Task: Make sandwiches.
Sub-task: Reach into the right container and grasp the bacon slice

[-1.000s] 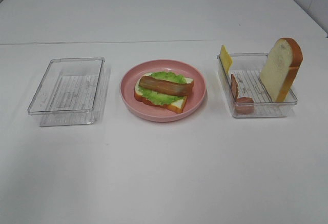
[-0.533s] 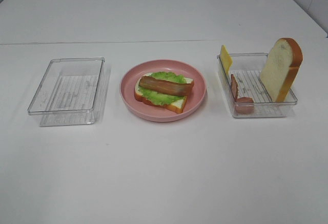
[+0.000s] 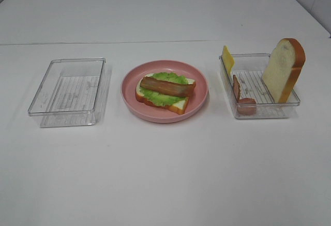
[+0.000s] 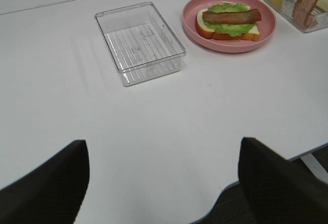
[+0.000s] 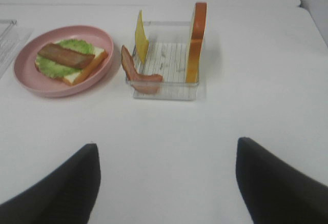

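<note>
The open sandwich (image 3: 164, 92) lies on the pink plate (image 3: 164, 117): a white bread slice, green lettuce and one bacon strip (image 3: 166, 86) on top. To its right, a clear tray (image 3: 261, 113) holds an upright bread slice (image 3: 283, 70), a yellow cheese slice (image 3: 227, 59) and a bacon strip (image 3: 238, 92) leaning on its wall. Neither gripper appears in the exterior view. My left gripper (image 4: 164, 146) hangs open over bare table, well short of the plate (image 4: 230, 47). My right gripper (image 5: 167, 147) is open too, in front of the tray (image 5: 164, 92), with nothing between its fingers.
An empty clear tray (image 3: 67, 89) stands left of the plate, also seen in the left wrist view as the tray (image 4: 139, 42). The table's front edge (image 4: 225, 188) runs close below the left gripper. A table seam crosses behind the trays.
</note>
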Robot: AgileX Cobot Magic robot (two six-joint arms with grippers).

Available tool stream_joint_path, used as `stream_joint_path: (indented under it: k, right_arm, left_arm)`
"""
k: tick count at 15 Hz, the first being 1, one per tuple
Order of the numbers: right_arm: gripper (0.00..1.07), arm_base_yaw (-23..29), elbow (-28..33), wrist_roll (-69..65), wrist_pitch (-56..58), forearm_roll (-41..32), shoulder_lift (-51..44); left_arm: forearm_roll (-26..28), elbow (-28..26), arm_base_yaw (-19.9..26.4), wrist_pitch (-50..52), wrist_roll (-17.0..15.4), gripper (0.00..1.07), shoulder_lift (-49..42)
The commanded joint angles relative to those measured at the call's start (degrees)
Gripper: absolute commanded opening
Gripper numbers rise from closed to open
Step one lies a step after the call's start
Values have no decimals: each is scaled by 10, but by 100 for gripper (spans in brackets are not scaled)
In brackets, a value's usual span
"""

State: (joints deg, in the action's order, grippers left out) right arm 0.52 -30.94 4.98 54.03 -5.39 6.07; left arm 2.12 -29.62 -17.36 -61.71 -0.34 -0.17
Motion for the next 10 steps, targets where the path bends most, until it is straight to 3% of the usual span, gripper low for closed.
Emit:
stream_joint_path:
  k: [1,2,5,10]
  right_arm:
    - [71,-4,-32,3,-85,-3,94]
    - [71,-4,-88,3,-106,-3,217]
    - [69,-4,-186,6,-87,-3,374]
    - [69,-3,-375,8,42,-29,619]
  left_arm:
    - [-15,8,1,15,3,76,-14]
    - [-15,11,1,18,3,76,-14]
    - [-15,11,1,18,3,76,-14]
    - [-15,11,1,18,3,76,-14]
